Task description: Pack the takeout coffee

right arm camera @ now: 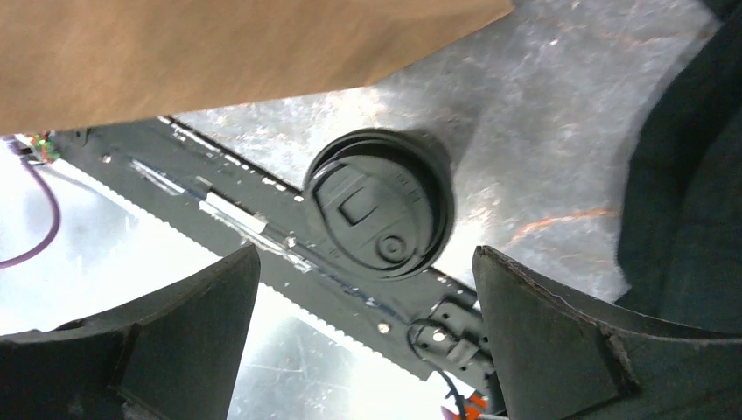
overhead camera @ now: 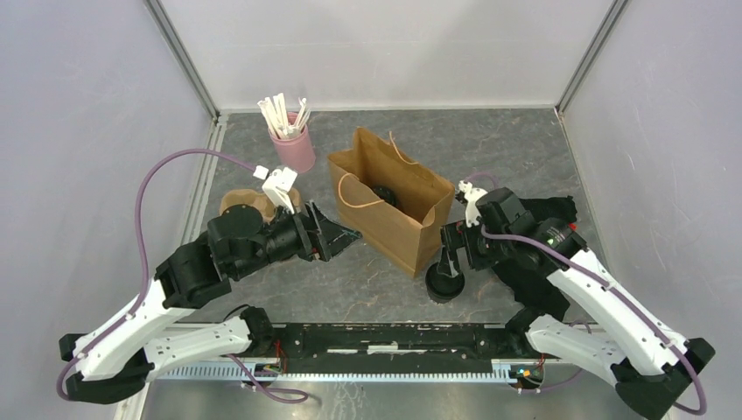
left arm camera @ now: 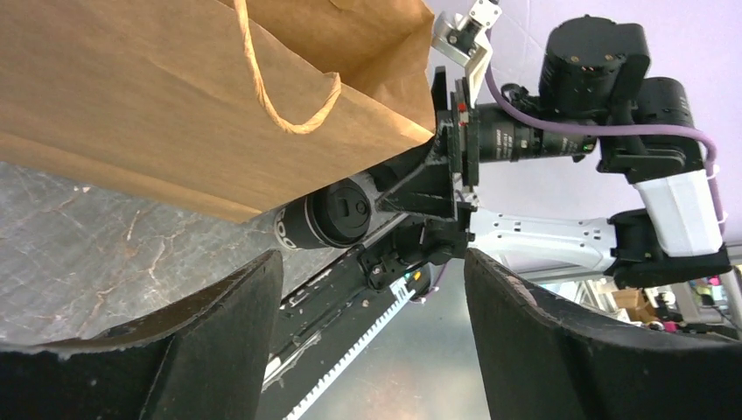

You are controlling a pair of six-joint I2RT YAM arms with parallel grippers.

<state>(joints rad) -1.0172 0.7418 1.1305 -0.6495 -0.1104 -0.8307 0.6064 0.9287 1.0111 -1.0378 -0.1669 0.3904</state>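
The lidded coffee cup [overhead camera: 445, 282] stands upright beside the paper bag's [overhead camera: 398, 229] near corner, directly under the right gripper's [overhead camera: 449, 261] wide-apart, empty fingers; the left gripper [overhead camera: 338, 234], likewise apart and empty, waits on the bag's other side.

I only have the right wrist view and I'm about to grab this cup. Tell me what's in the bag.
Observer: The top view shows one dark object, apparently a lidded cup, inside the paper bag.
Operator: Give me the left gripper's position.
Observer: The left gripper hangs open and empty beside the bag's left side.
Operator: Confirm the bag's mouth.
Observer: The bag stands upright, mouth open upward.
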